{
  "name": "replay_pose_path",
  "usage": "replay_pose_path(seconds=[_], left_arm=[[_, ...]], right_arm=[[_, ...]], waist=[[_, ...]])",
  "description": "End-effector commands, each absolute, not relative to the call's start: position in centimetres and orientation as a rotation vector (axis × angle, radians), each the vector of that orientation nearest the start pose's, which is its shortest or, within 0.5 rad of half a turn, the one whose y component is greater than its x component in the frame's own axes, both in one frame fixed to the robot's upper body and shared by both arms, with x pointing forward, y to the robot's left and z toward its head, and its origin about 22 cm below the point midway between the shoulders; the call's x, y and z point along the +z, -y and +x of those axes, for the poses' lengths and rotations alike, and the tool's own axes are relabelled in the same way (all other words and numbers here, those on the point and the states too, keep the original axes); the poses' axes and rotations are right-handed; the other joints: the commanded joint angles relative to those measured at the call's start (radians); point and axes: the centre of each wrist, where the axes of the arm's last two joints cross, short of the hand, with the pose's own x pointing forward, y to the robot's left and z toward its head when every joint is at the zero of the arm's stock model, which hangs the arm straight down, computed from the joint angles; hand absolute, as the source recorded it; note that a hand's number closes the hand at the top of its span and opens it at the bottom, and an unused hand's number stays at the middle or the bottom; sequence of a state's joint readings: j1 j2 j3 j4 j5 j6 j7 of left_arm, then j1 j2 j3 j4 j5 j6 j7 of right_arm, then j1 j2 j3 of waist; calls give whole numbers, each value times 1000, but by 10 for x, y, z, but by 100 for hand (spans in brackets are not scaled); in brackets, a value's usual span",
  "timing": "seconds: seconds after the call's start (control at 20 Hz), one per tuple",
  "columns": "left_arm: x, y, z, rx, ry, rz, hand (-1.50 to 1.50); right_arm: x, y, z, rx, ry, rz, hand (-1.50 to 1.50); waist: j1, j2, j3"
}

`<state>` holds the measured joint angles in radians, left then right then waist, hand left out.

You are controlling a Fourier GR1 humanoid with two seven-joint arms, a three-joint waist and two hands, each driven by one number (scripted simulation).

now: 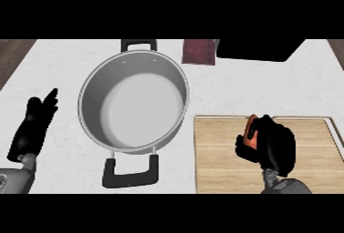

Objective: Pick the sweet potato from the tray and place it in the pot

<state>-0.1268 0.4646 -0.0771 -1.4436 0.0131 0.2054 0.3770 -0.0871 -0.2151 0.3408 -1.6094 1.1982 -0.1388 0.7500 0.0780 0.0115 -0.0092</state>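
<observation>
I am curling my right hand (274,145) round the sweet potato (251,132) — only an orange sliver is showing past my fingers (243,148). It is over the wooden tray (222,159), near the tray's far edge, at about 4 o'clock from the pot (138,107). Whether it is resting on the wood or just clear of it, I cannot tell. I am judging it a stiff, dense root, fairly heavy for its bulk, with a dry skin unlikely to slip and nothing fragile about it. Tapered ends are poor places to hold, so wrapping the thick middle is, I think, right. The pot is sitting empty on the counter (60,63), at 10 o'clock from this hand — a wide mouth, easy to aim for. My left hand (33,125) is resting open at 9 o'clock, fingers straight.
</observation>
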Motion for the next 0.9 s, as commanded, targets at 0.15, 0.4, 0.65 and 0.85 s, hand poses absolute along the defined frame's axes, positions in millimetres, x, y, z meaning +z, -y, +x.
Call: replay_pose_path(seconds=[0.15, 0.4, 0.65, 0.85], left_arm=[[23, -319, 269, -130, 1177, 506, 0], [21, -323, 267, -85, 1151, 527, 0], [26, -342, 266, -102, 1155, 540, 0], [22, -324, 269, -81, 1152, 531, 0]], right_arm=[[84, 228, 277, 1255, 1362, -1066, 150], [144, 239, 281, 1111, 1738, -979, 150], [197, 216, 275, 880, 2055, -790, 150], [248, 206, 253, 895, 2141, -781, 150]], waist=[[-52, -7, 9], [-79, -14, 10], [-76, -15, 9], [-83, -15, 8]])
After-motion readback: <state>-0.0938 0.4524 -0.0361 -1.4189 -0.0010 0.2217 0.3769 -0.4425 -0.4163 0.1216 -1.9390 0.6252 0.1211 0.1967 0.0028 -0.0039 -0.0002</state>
